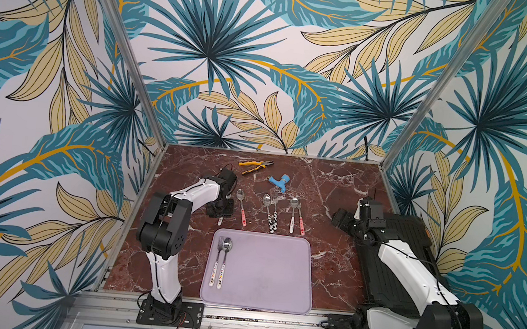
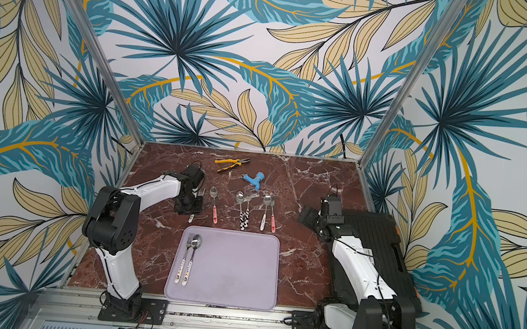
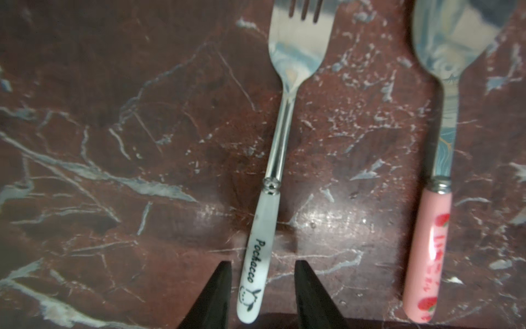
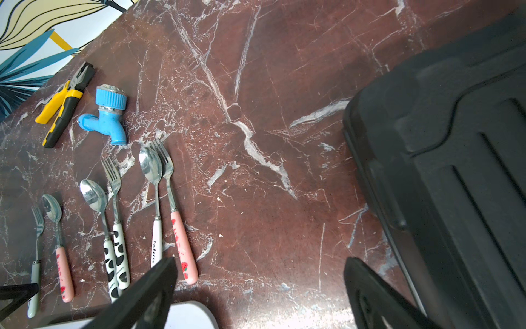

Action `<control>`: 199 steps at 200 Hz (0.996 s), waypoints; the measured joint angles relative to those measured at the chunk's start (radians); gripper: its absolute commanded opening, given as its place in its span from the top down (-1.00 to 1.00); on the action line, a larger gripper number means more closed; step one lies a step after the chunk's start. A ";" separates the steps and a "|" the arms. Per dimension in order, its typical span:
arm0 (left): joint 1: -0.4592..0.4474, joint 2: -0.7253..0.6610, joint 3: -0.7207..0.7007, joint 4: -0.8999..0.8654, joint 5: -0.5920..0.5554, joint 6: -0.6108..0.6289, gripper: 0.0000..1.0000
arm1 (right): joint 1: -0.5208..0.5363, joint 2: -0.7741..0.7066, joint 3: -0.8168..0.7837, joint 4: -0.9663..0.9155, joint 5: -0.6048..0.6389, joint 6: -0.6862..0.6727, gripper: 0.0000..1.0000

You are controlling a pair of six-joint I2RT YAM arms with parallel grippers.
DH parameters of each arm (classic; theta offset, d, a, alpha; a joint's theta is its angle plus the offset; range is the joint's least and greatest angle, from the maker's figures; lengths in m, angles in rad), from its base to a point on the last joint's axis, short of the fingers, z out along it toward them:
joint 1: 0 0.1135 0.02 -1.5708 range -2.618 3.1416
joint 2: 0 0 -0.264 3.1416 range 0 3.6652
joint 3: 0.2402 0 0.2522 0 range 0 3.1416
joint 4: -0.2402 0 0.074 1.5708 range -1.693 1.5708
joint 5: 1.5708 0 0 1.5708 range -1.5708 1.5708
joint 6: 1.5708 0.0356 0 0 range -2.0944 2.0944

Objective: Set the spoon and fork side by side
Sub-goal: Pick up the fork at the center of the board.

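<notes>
A fork (image 3: 280, 142) with a white "Pochacco" handle lies on the marble table, its handle end between my left gripper's (image 3: 263, 263) fingers. The jaws stand open, with a gap on each side of the handle. In both top views that gripper (image 1: 220, 208) points down over the fork (image 2: 191, 218). A spoon (image 3: 427, 256) with a pink strawberry handle lies parallel to it, a short way to the right (image 1: 241, 207). My right gripper (image 4: 260, 260) hangs open over bare marble at the right (image 1: 340, 219), holding nothing.
A lilac tray (image 1: 279, 271) at the front holds a white-handled fork-and-spoon pair (image 1: 221, 262). Right of the pink spoon lie a cow-patterned pair (image 1: 271, 211) and a white-and-pink pair (image 1: 296, 215). Pliers (image 1: 255, 166) and a blue tap (image 1: 280, 183) lie behind. A black case (image 1: 395, 248) fills the right.
</notes>
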 measured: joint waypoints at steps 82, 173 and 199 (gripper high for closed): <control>0.000 0.033 0.019 0.000 -0.007 0.008 0.76 | 0.000 -0.047 0.000 -0.026 0.012 0.002 -0.94; 0.000 0.018 0.026 -0.014 -0.029 0.023 1.00 | 0.000 -0.075 0.000 -0.047 0.013 0.009 -0.94; -0.007 -0.050 0.019 -0.015 -0.021 0.021 1.00 | 0.000 -0.082 0.000 -0.050 0.012 0.012 -0.94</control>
